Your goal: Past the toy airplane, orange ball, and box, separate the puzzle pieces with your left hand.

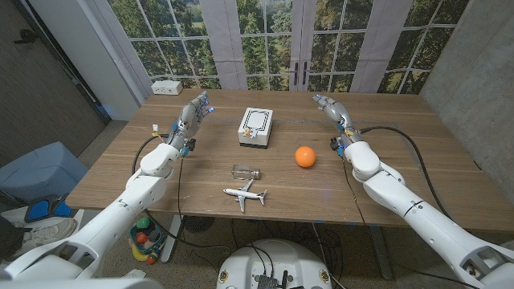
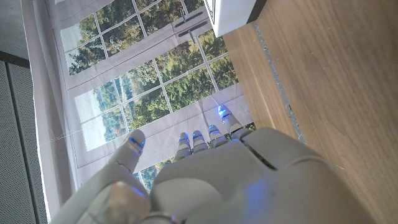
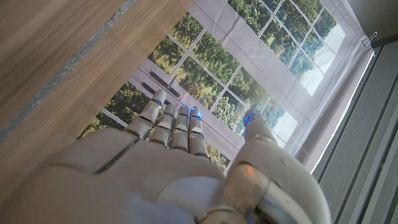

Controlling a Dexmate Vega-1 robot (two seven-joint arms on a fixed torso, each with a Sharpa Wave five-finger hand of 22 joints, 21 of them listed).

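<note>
My left hand is raised above the table's left half, fingers stretched out and holding nothing. To its right stands the white box. A small clear piece-like object lies in front of the box, and I cannot tell if it is the puzzle. Nearer me is the white toy airplane, and the orange ball sits to the right. My right hand hovers at the right rear, also spread and empty. The left wrist view shows my left hand and a corner of the box.
A tiny pale plug hangs on the wires at my left wrist. A white power strip sits at the back left corner. Cables trail from both wrists across the wooden table. Windows stand behind it.
</note>
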